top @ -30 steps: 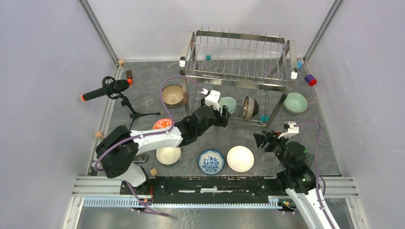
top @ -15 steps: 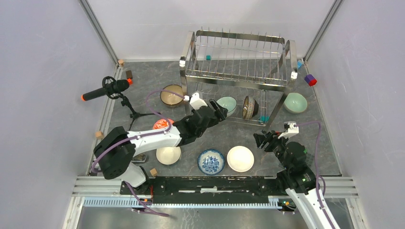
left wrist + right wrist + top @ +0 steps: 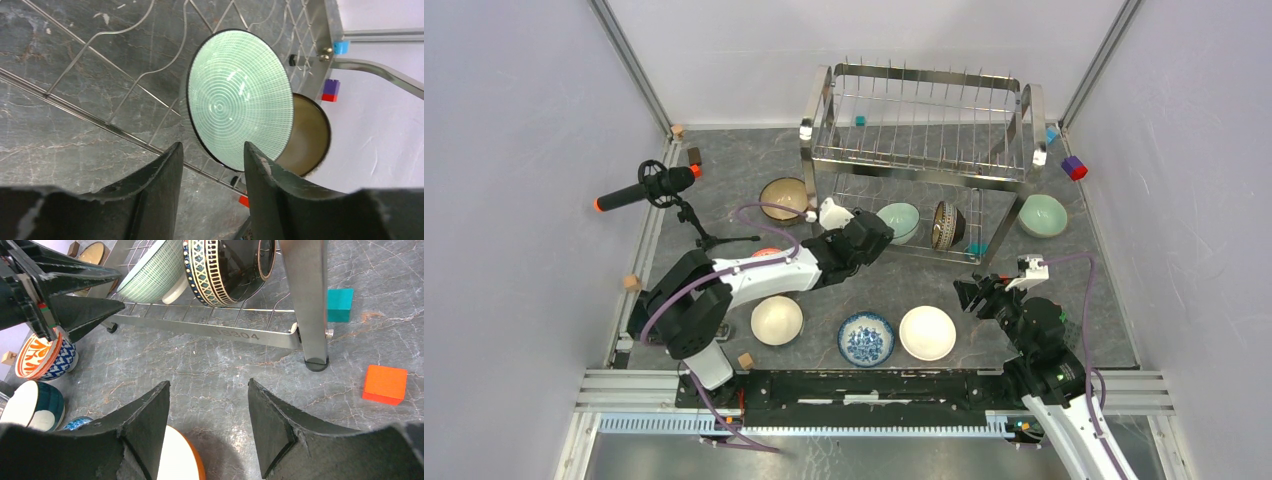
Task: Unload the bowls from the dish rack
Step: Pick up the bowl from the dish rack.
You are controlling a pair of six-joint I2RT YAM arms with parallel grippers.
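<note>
The dish rack (image 3: 921,128) stands at the back, and its lower tier holds two bowls on edge: a pale green bowl (image 3: 900,220) (image 3: 240,97) (image 3: 157,275) and a dark patterned bowl (image 3: 946,224) (image 3: 225,270). My left gripper (image 3: 877,234) (image 3: 212,155) is open just short of the green bowl's rim, with nothing between its fingers. A brown bowl interior (image 3: 307,135) shows right behind the green one. My right gripper (image 3: 972,292) (image 3: 207,390) hangs open and empty over the table, in front of the rack, near the white bowl (image 3: 927,332) (image 3: 175,455).
On the table lie a tan bowl (image 3: 784,197), a green bowl (image 3: 1042,215), a cream bowl (image 3: 776,320), a blue-and-white bowl (image 3: 866,338) and a red-patterned bowl (image 3: 45,357). A microphone stand (image 3: 659,185) stands at left. A rack leg (image 3: 305,300), a teal block (image 3: 340,305) and an orange block (image 3: 385,385) lie ahead of my right gripper.
My left wrist has rolled and drawn slightly left beside the green bowl, and its jaws have narrowed. The right arm has not moved.
</note>
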